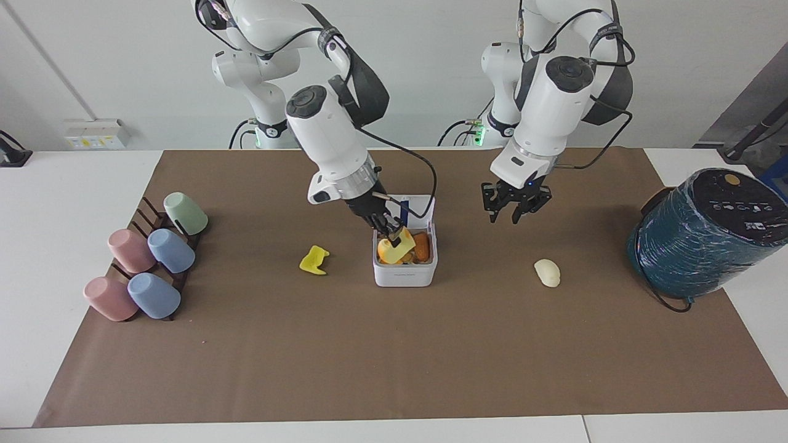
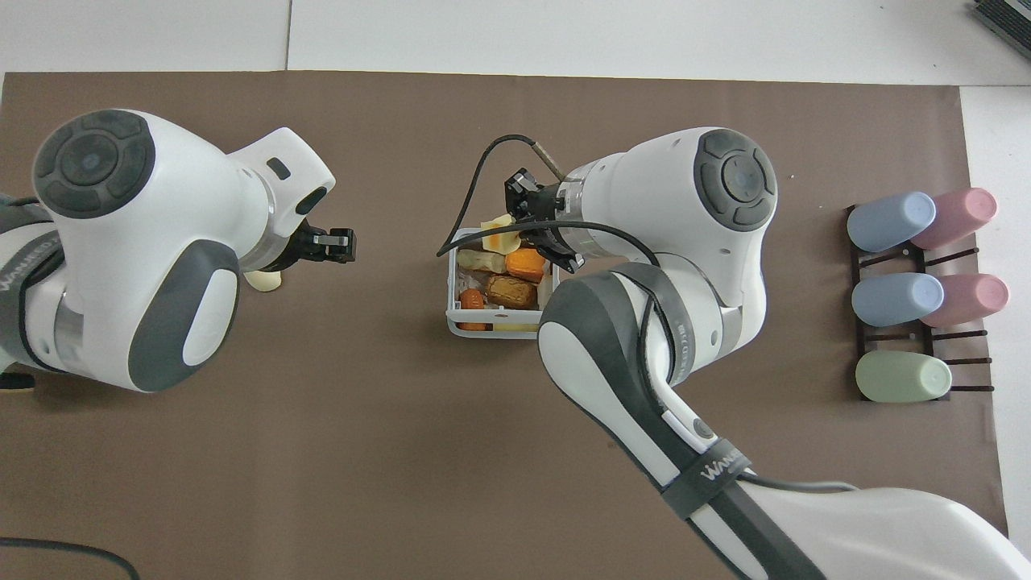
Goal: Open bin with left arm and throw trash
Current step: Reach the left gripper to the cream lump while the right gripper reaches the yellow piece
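Note:
The white bin (image 1: pixel 404 275) stands mid-mat with its lid (image 1: pixel 420 203) upright, showing a blue strip; several food pieces lie inside. My right gripper (image 1: pixel 393 236) is shut on the yellow-orange wedge (image 1: pixel 398 247) and holds it just over the bin's opening; the wedge also shows in the overhead view (image 2: pixel 498 234) at the bin's rim (image 2: pixel 449 290). My left gripper (image 1: pixel 516 213) is open and empty over the mat between the bin and the cream lump (image 1: pixel 547 272). The yellow scrap (image 1: pixel 314 259) lies beside the bin toward the right arm's end.
A big teal wrapped cylinder (image 1: pixel 702 237) stands at the left arm's end of the table. A rack of pastel cups (image 1: pixel 148 261) lies at the right arm's end. The brown mat (image 1: pixel 394 357) covers the table.

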`<state>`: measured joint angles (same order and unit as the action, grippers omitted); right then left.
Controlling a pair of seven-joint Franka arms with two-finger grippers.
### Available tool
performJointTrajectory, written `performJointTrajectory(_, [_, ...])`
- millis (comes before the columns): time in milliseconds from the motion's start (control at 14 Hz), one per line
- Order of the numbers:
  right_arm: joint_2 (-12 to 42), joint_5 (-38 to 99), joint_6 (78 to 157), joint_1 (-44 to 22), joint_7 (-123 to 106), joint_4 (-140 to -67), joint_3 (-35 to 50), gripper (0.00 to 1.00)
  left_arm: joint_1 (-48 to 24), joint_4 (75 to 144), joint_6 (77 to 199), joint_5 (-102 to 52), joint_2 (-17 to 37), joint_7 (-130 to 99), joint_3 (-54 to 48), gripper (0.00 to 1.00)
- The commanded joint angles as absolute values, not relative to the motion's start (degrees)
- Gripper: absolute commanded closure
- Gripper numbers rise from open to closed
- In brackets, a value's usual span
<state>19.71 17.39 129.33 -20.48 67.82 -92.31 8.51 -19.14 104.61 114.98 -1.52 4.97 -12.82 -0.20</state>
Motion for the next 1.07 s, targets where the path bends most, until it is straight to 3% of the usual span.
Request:
performJointTrajectory(0, [20.1,19.8,130.3,-20.7,68.5,-94.7,8.5,1.00,-15.8,111.3,120.7,-2.0,3.2,-11.2,-0.7,0.00])
performJointTrajectory(143, [19.8,19.9,130.3,-20.9,68.4,-96.6,8.5,0.92,-14.8,111.8,123.7,-1.9,4.1,-10.0,-0.6,0.00])
performJointTrajectory(286, [19.5,19.9,130.3,-21.0,68.3,-97.6,8.5,0.63,-12.7,112.4,126.6,-1.7,6.2,-6.3,-0.6,0.00])
performJointTrajectory(357, [19.5,19.9,130.3,-21.0,68.3,-97.6,8.5,0.57,-12.3,113.1,128.4,-1.7,7.0,-4.8,-0.6,0.00])
performJointTrajectory(429, [19.5,19.9,130.3,-21.1,68.3,-97.6,8.6,0.42,-11.3,113.6,130.1,-1.7,8.2,-3.9,-0.6,0.00])
performJointTrajectory(571, [19.5,19.8,130.4,-21.8,68.5,-97.4,8.6,0.03,-9.2,114.3,133.6,-1.7,10.6,-0.5,-0.6,0.00])
performJointTrajectory(1000, [19.4,19.6,130.5,-22.0,68.3,-96.3,8.6,0.00,-6.9,117.7,141.2,-1.7,14.1,4.1,-0.7,0.00])
